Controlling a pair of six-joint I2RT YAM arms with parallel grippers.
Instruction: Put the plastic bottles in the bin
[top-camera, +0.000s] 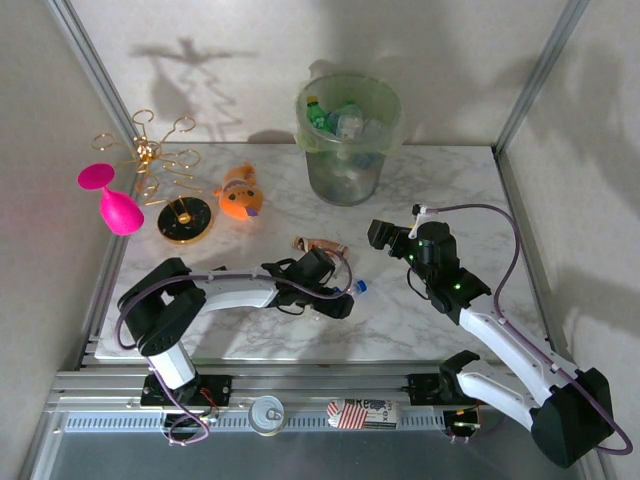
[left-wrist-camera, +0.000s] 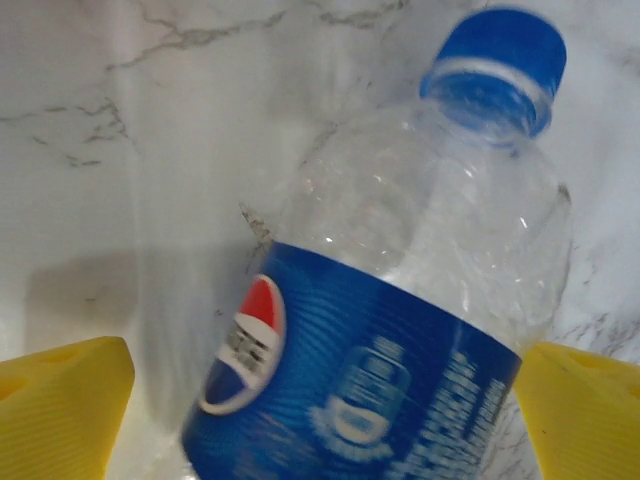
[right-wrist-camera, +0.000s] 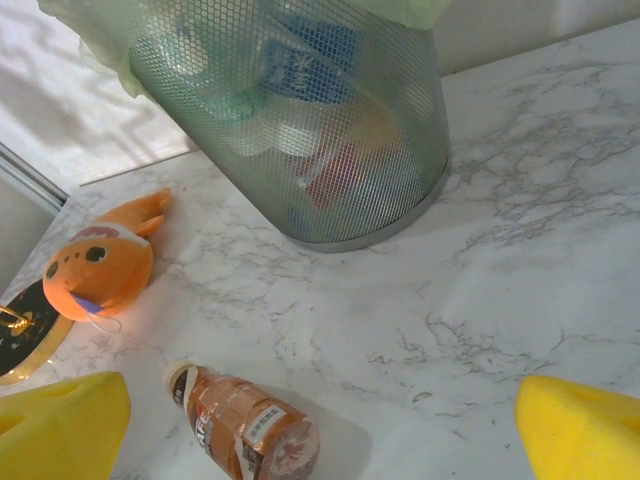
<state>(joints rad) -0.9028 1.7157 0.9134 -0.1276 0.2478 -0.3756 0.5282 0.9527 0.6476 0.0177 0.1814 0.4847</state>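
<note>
Our left gripper stands spread wide astride a clear, blue-labelled bottle lying on the white marble tabletop, with a gap showing beside one finger. Our right gripper hangs spread and empty above the marble, an amber bottle lying near its left finger. Farther back stands the mesh bin, with bottles already inside, close to the pale rear wall. Metal posts frame the corners.
</note>
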